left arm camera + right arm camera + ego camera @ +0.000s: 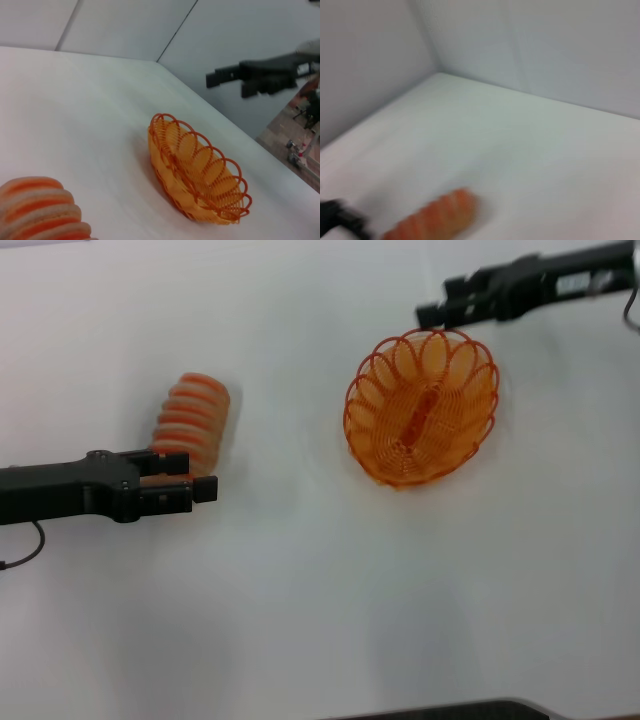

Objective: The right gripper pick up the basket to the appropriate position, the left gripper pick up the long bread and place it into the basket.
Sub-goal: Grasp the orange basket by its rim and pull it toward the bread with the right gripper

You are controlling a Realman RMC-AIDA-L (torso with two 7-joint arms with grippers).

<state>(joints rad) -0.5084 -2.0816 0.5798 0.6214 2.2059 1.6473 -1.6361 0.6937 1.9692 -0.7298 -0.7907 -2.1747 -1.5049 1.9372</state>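
The long bread [193, 416], tan with orange-red stripes, lies on the white table at the left. My left gripper [190, 480] is open at the bread's near end, both fingers above that end. The orange wire basket [422, 408] stands empty on the table right of the middle. My right gripper [432, 306] is open and hovers off the basket's far rim, holding nothing. The left wrist view shows the bread [40, 210], the basket [200, 175] and the right gripper [225, 80] above and beyond it. The right wrist view shows the bread [440, 215], blurred.
The white table [320, 600] carries only the bread and the basket. Grey walls [125, 25] stand behind it. A dark edge [450, 710] shows at the table's front.
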